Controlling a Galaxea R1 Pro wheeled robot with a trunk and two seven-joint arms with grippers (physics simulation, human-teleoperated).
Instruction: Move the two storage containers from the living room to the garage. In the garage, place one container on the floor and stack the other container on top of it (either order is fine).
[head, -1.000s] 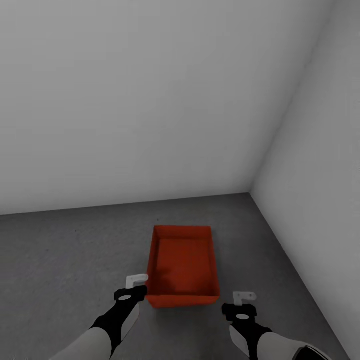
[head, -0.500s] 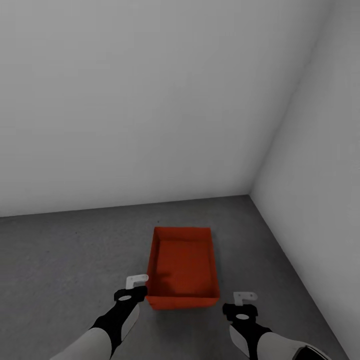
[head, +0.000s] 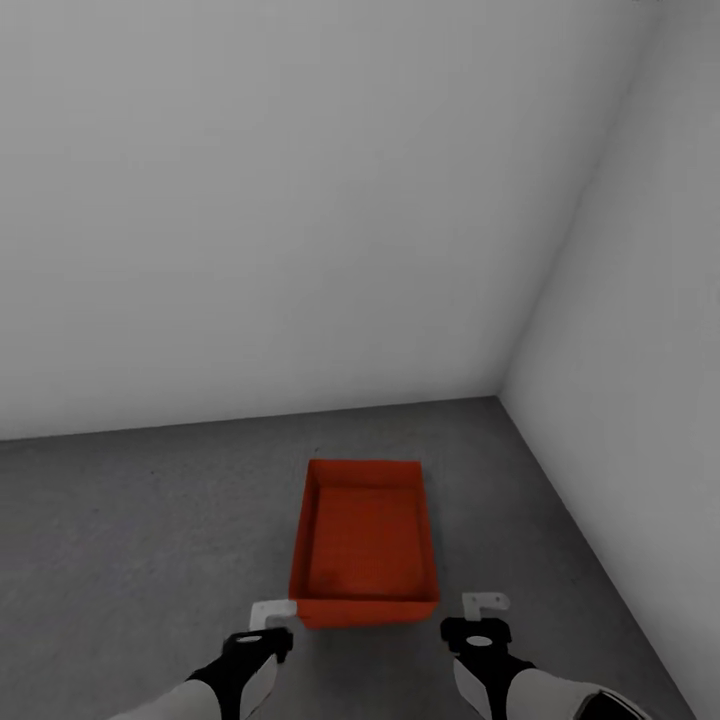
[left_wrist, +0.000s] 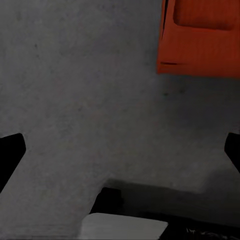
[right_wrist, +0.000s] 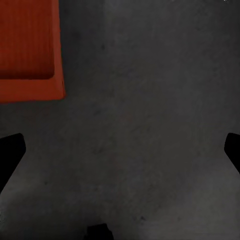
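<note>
Left wall (head: 250, 200): plain white, running across the far side of the scene.
Left claw (head: 272, 613): hanging low over the floor, just beside the near left corner of the container and apart from it; its fingers (left_wrist: 10, 155) are standing wide apart, gripping nothing.
Floor (head: 130, 520): dark grey speckled concrete, lying bare around the container.
Storage container (head: 364, 540): one orange-red open-top bin sitting flat on the floor, between the two claws and slightly farther than them, near the room's far right corner. Its near left corner is appearing in the left wrist view (left_wrist: 200, 37); its near right corner is appearing in the right wrist view (right_wrist: 30, 47).
Right claw (head: 485, 603): hovering over the floor just right of the container's near right corner, not touching it; fingers (right_wrist: 11, 152) spread wide, empty.
Right wall (head: 640, 330): plain white, meeting the left wall at the corner.
</note>
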